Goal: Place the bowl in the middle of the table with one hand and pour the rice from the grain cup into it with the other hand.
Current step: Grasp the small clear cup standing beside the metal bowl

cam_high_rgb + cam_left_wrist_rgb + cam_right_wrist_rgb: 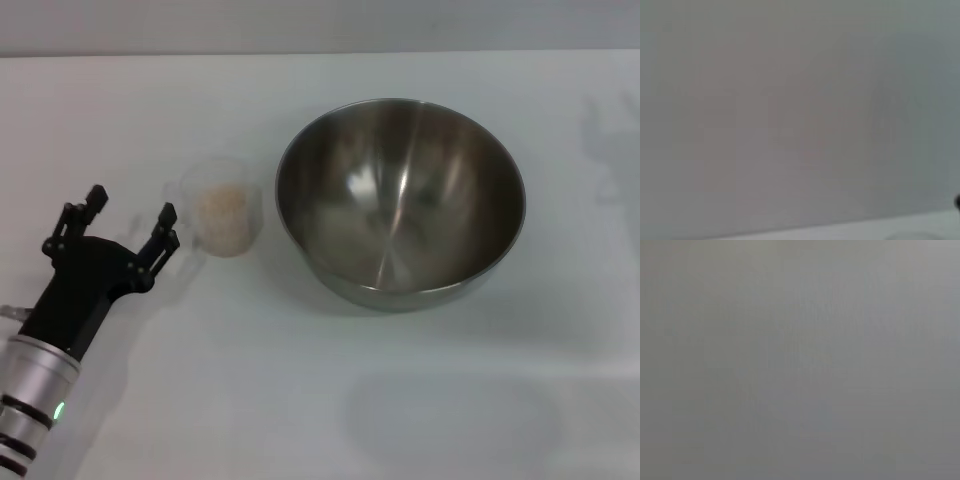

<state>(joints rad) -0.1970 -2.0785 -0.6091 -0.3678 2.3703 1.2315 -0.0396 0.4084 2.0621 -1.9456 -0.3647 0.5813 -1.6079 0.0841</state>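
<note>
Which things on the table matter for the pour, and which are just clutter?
For the job: bowl, empty; grain cup holding rice, upright beside the bowl; left gripper, open, short of the cup; table.
Lying about: nothing else visible.

bowl (400, 200): steel, upright, seemingly empty, on table (300, 400) | cup (222, 218): clear, upright, just left of bowl | rice (222, 210): inside cup

The right wrist view is featureless grey blur, the left arm (45, 340) is cut off by the head view's lower-left edge, and the right tool appears nowhere.
</note>
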